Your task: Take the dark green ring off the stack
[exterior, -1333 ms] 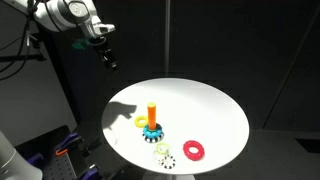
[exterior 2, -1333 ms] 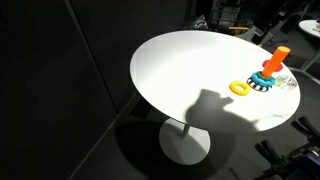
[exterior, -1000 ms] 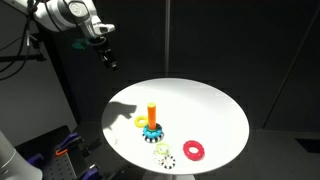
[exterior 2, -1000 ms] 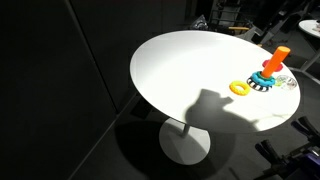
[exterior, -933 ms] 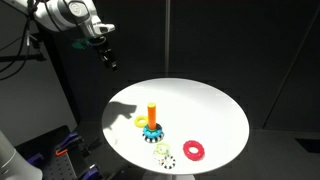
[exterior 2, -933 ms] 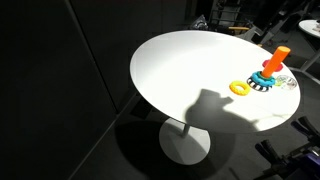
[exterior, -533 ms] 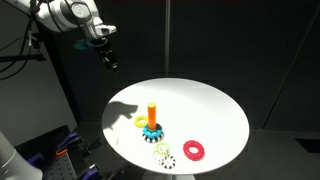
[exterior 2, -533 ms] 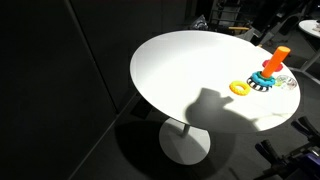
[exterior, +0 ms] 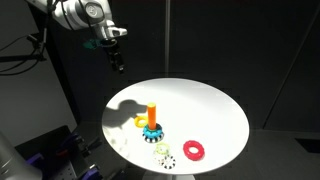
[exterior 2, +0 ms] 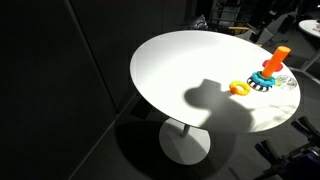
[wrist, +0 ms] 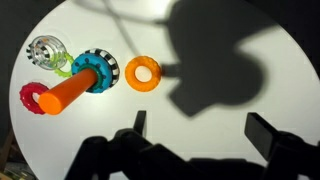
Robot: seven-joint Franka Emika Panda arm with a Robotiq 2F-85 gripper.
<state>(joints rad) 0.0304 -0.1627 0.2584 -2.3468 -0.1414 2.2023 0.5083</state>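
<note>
Status: gripper [exterior: 119,66] hangs high above the table [exterior: 205,105], well apart from the stack [exterior: 152,122]. In the wrist view its fingers [wrist: 138,124] are spread wide with nothing between them.

Target, the dark green ring [exterior: 152,136]: I cannot separate it cleanly. An exterior view shows a dark band at the foot of the peg [exterior 2: 276,58], just above the blue toothed ring [exterior: 152,129]. I take that band to be it, threaded on the peg. In the wrist view it shows on top of the blue toothed ring.

Loose around the stack: yellow ring [wrist: 142,73] just beside the foot, pale green gear ring [exterior: 161,150] near, red ring [exterior: 193,150] farther out.

Key relation: the peg stands upright, so the target can leave only upward along that axis, and the blue toothed ring sits below it. From the gripper the stack lies below and off to one side; in the wrist view it is up-left of the gap between the fingers, not under it.

Judgement: descent not yet started. I must centre over the peg first. Risk: the blue toothed ring blocks a clean pinch.
</note>
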